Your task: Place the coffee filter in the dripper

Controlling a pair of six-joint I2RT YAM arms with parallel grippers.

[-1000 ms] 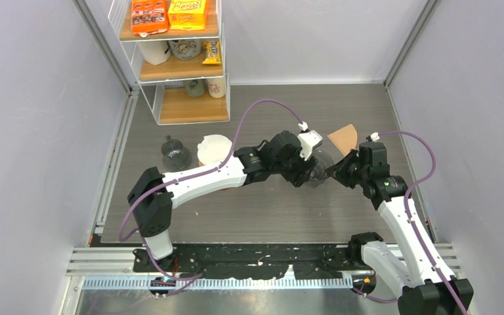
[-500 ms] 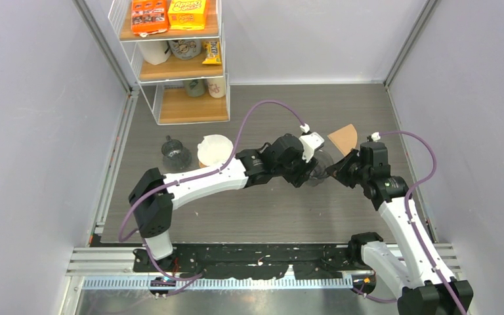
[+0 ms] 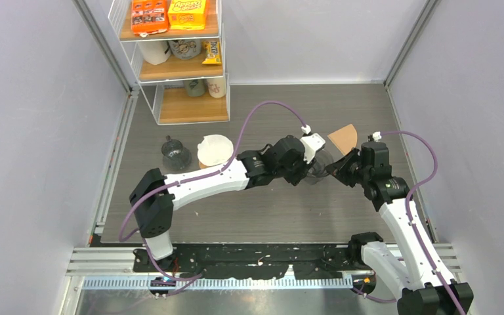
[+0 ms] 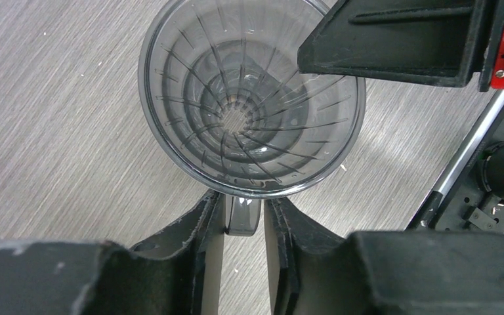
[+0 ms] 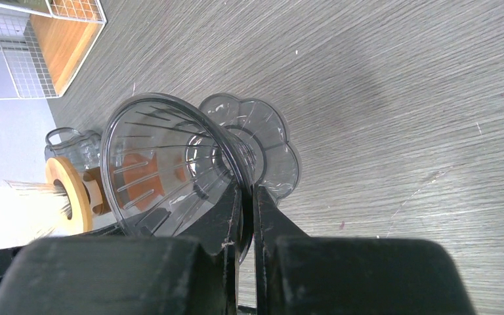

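The dripper point(image 4: 249, 98) is a clear ribbed plastic cone that is held up in the air over mid-table, also in the top view point(image 3: 319, 164). My left gripper point(image 4: 244, 216) has its two pads on either side of the dripper's small handle point(image 4: 243, 215), pressed close against it. My right gripper point(image 5: 248, 210) is shut on the dripper's point(image 5: 164, 164) thin wall at the rim, on the opposite side. The coffee filter point(image 3: 344, 138), a brown fan-shaped paper, lies flat on the table just behind the right gripper point(image 3: 336, 169), apart from both grippers.
A white paper cone on a wooden stand point(image 3: 214, 149) and a glass jug point(image 3: 175, 154) stand to the left. A wire shelf with boxes and cups point(image 3: 180, 59) fills the back left corner. Walls close in the table on three sides.
The left gripper has slid a little to the right, onto the dripper's handle, and its jaws have narrowed around it. The right gripper and the dripper have stayed put.
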